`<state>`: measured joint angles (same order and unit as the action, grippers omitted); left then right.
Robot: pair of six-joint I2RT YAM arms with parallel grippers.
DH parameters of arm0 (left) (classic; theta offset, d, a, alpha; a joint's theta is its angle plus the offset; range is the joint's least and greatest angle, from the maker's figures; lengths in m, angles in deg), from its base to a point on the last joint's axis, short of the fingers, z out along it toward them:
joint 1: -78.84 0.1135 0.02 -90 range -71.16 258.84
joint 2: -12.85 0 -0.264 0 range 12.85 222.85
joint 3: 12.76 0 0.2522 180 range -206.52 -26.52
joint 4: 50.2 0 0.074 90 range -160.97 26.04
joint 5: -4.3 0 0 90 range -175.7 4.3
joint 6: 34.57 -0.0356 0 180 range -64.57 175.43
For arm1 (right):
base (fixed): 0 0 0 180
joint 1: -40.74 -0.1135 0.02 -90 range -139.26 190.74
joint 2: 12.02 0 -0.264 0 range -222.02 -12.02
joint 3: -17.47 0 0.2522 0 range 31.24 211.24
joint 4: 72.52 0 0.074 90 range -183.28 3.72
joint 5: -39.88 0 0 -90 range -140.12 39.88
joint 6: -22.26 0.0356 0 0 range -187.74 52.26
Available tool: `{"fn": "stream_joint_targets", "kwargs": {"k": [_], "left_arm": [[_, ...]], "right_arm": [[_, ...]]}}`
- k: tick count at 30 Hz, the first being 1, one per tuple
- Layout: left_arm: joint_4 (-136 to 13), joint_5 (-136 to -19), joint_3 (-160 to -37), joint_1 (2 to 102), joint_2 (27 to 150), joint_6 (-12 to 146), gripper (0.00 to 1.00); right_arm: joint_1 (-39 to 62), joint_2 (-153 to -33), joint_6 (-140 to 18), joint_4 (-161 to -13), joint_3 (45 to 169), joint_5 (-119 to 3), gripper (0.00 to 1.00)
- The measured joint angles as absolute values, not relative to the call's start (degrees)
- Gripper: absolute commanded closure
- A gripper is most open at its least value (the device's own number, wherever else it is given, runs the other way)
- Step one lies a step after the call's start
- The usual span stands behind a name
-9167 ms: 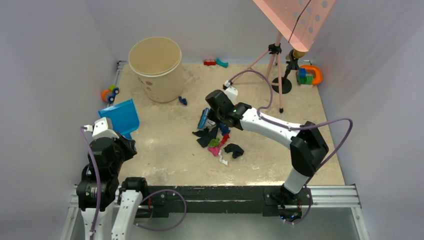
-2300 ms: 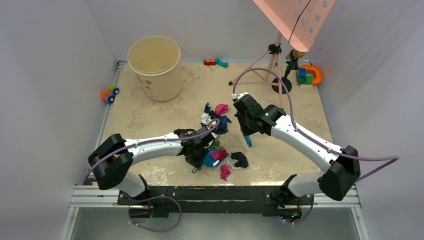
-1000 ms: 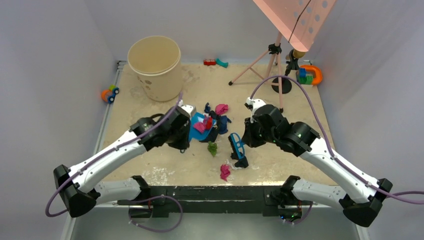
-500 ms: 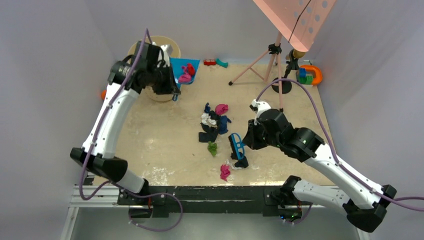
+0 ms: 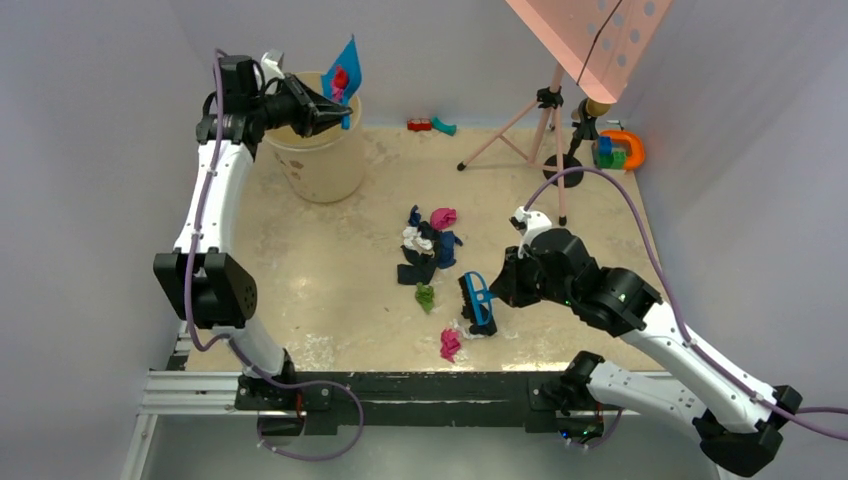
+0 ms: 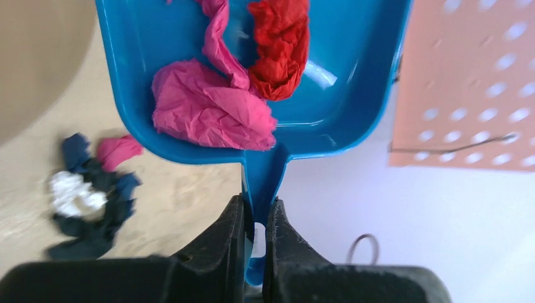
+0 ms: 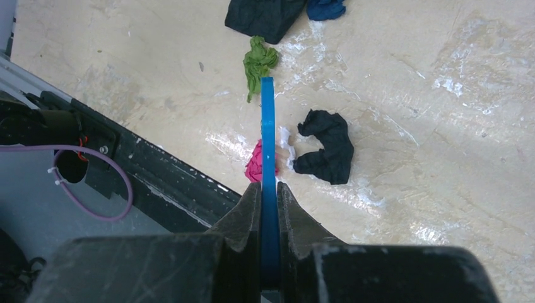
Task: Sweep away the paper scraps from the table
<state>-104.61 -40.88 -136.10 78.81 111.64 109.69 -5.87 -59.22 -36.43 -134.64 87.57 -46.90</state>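
Beige mottled bench (image 5: 300, 290), pale walls around. Left pincer (image 6: 255, 211) clenched on handle of blue dustpan (image 6: 353, 76), pan raised and tilted above rim of cream bucket (image 5: 318, 165) at far left corner. Pink and red paper scraps (image 6: 214, 107) inside pan. Right pincer (image 7: 268, 189) clamped on blue hand brush (image 7: 267, 120), raised above mid-bench. Other paper scraps (image 5: 428, 245), black, navy, white, green, pink, strewn on bench beside brush.

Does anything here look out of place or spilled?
Paper scraps lie scattered on the middle of the table. The dustpan, pink and red wads in it, hangs steeply tilted above the bucket.
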Motion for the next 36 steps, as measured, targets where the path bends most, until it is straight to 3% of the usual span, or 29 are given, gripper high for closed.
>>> {"fn": "stream_joint_targets", "kwargs": {"k": [6, 10, 17, 26, 36], "left_arm": [[-62.29, -36.51, -115.91, 84.23, 112.34, 142.3, 1.0], [-39.21, -37.23, -110.66, 84.82, 116.1, 159.83, 1.0], [-26.16, -37.49, -109.09, 84.71, 117.08, 170.6, 1.0], [-31.39, -36.16, -108.56, 84.32, 112.25, 166.3, 1.0], [-74.62, -37.05, -112.58, 78.42, 93.84, 128.62, 1.0]], "right_arm": [[-5.87, -59.53, -36.23, -134.6, 87.31, -47.12, 1.0], [-5.87, -59.9, -36.23, -134.51, 87.31, -47.1, 1.0], [-5.87, -60.36, -36.23, -133.88, 87.11, -47.38, 1.0], [-6.15, -64.38, -39.25, -127.49, 84.05, -62.18, 1.0], [-10.79, -73.23, -45.15, -125.64, 83.77, -70.64, 1.0]]}}
